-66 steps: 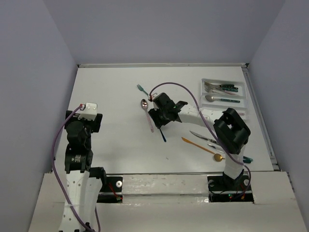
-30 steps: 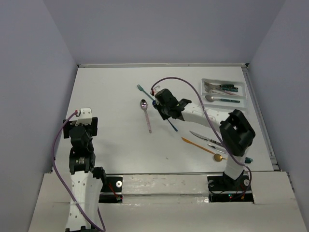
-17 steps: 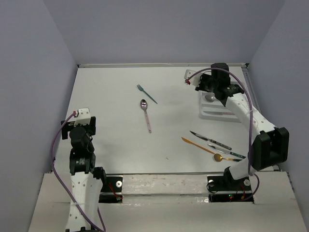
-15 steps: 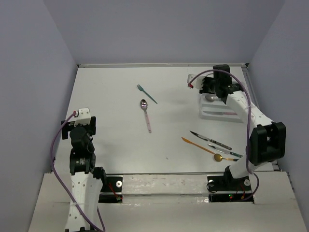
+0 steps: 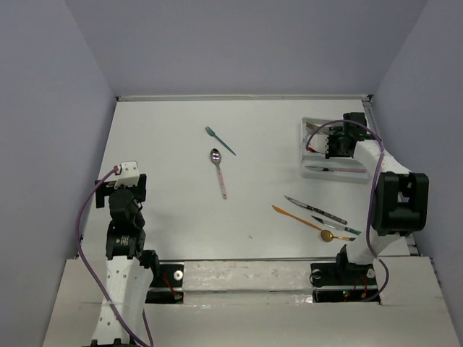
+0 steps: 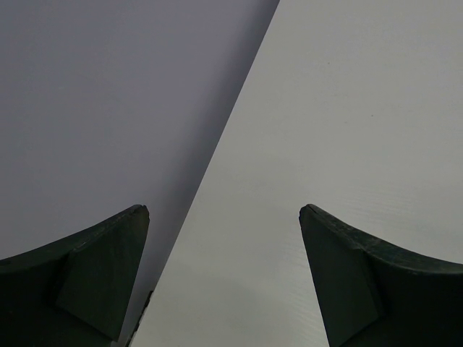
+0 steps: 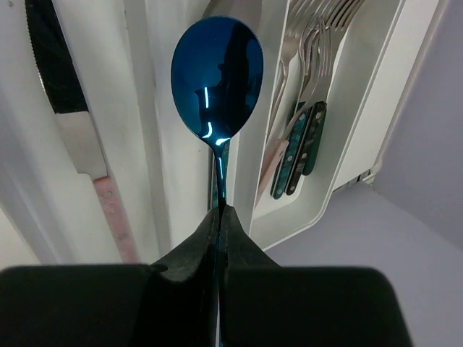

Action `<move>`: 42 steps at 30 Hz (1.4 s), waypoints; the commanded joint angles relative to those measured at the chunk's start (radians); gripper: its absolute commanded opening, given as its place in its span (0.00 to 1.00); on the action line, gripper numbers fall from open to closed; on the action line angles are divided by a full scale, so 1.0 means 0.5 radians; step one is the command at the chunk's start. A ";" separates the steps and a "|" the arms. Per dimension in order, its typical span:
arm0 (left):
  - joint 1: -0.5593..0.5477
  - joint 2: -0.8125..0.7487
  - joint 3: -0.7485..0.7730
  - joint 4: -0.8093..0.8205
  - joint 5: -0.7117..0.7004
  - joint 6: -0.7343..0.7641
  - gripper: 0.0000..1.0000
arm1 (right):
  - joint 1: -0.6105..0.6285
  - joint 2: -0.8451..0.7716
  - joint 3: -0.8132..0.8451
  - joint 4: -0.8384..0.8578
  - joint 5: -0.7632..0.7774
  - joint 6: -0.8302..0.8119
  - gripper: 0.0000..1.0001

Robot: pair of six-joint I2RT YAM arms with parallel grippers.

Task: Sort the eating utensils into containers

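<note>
My right gripper point(image 7: 219, 211) is shut on the thin handle of a blue spoon point(image 7: 217, 76), which hangs over the middle compartment of the white tray point(image 7: 347, 159). Several forks point(image 7: 312, 79) lie in the compartment to its right, and a pink-handled knife point(image 7: 107, 210) lies to its left. From above, the right gripper point(image 5: 325, 144) sits over the tray point(image 5: 311, 173) at the back right. A teal fork point(image 5: 219, 140) and a pink-handled spoon point(image 5: 218, 173) lie mid-table. My left gripper point(image 6: 224, 217) stands open over bare table, holding nothing.
An orange-handled utensil point(image 5: 293, 216), a dark knife point(image 5: 315, 209), a gold spoon point(image 5: 328, 235) and a teal-handled piece point(image 5: 338, 228) lie in front of the right arm's base. The left wall point(image 6: 108, 108) runs close beside the left gripper point(image 5: 124, 177).
The right arm picked the blue spoon up from mid-table and swung it to the back right, over the tray. The left arm drew back slightly and now holds still.
</note>
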 commanded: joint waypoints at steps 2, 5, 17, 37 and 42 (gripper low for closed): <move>-0.012 0.036 -0.008 0.118 -0.055 -0.021 0.99 | 0.002 0.150 0.145 0.105 0.131 -0.110 0.00; -0.012 0.055 -0.011 0.124 -0.076 -0.021 0.99 | 0.002 0.239 0.185 0.123 0.141 -0.129 0.00; -0.012 0.091 -0.014 0.142 -0.104 -0.015 0.99 | 0.002 0.227 0.182 0.421 -0.012 0.076 0.60; -0.012 0.055 -0.054 0.167 -0.134 0.010 0.99 | 1.259 0.051 0.615 0.808 0.106 3.660 0.65; -0.012 0.058 -0.054 0.173 -0.125 0.013 0.99 | 1.582 0.409 0.838 0.400 0.521 3.593 0.74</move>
